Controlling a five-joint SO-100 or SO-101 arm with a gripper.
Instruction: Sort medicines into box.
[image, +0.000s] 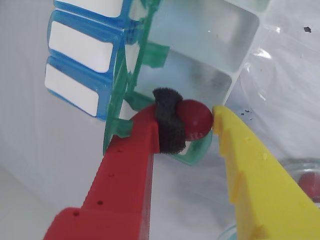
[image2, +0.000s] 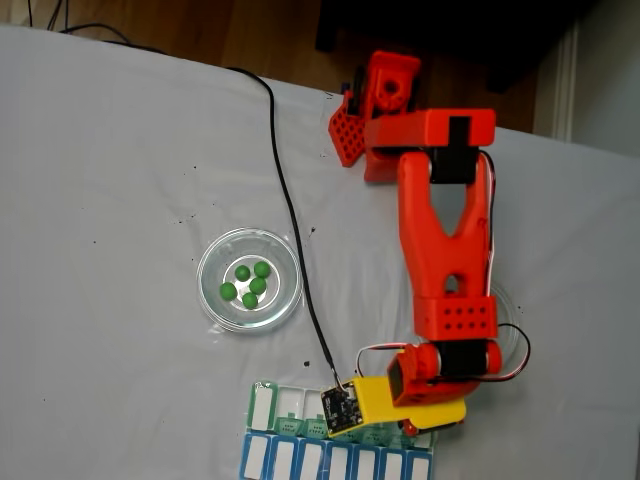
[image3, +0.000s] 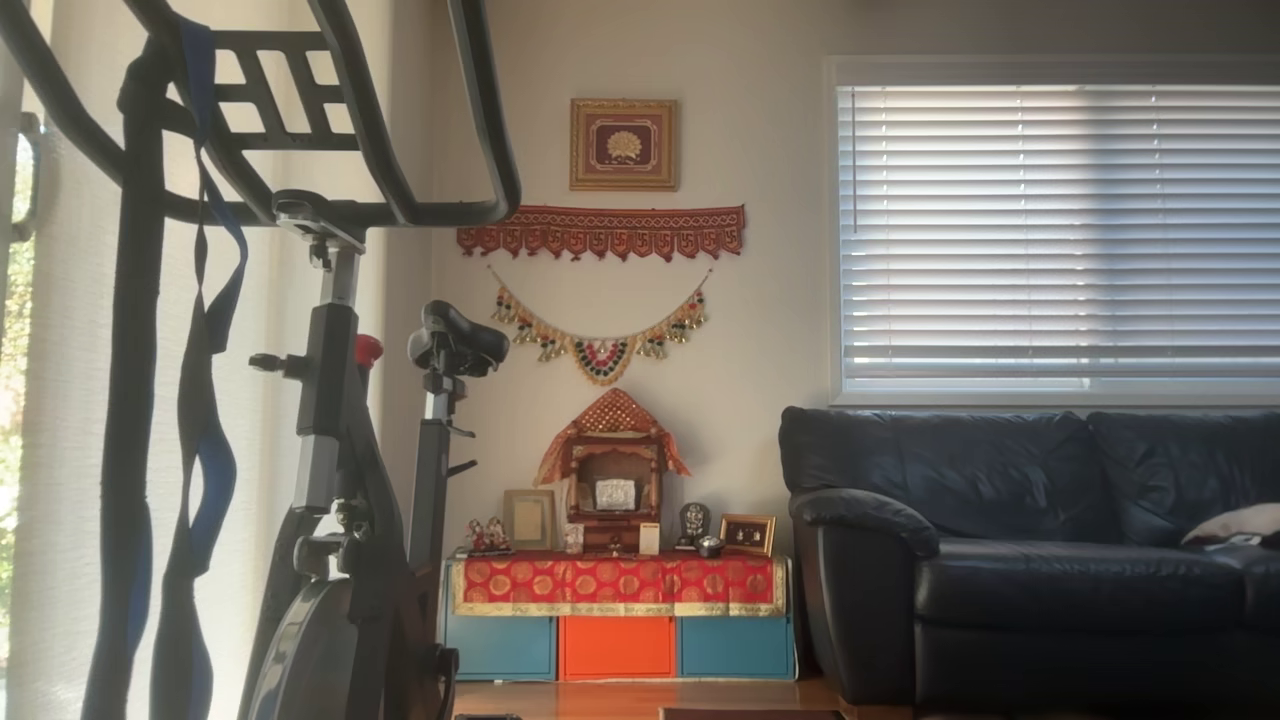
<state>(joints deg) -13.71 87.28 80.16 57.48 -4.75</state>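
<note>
Mid-delivery over the pill organiser (image: 200, 60): dark red ball (image: 196, 120) pinched between the red finger's black pad (image: 167, 125) and the yellow finger (image: 235, 145), gripper (image: 192, 122) closed narrow on it, hovering at the rim of an open white compartment (image: 195, 85) beside a raised green lid. In the fixed view, arm (image2: 445, 250) stretched down across the white bench (image2: 120, 180), gripper (image2: 410, 425) above the right part of the organiser's green row (image2: 285, 405), blue-lidded row (image2: 300, 460) along the bottom edge. Five green balls (image2: 248, 283) waiting in a glass dish (image2: 215, 300) to the left, well apart from the box. Another red ball (image: 310, 184) in a second dish at the wrist view's lower right. Placing step apparently under way; next, likely a small shift to centre over the compartment's mouth, then a parting of the fingers to drop the ball clear of the lid.
</note>
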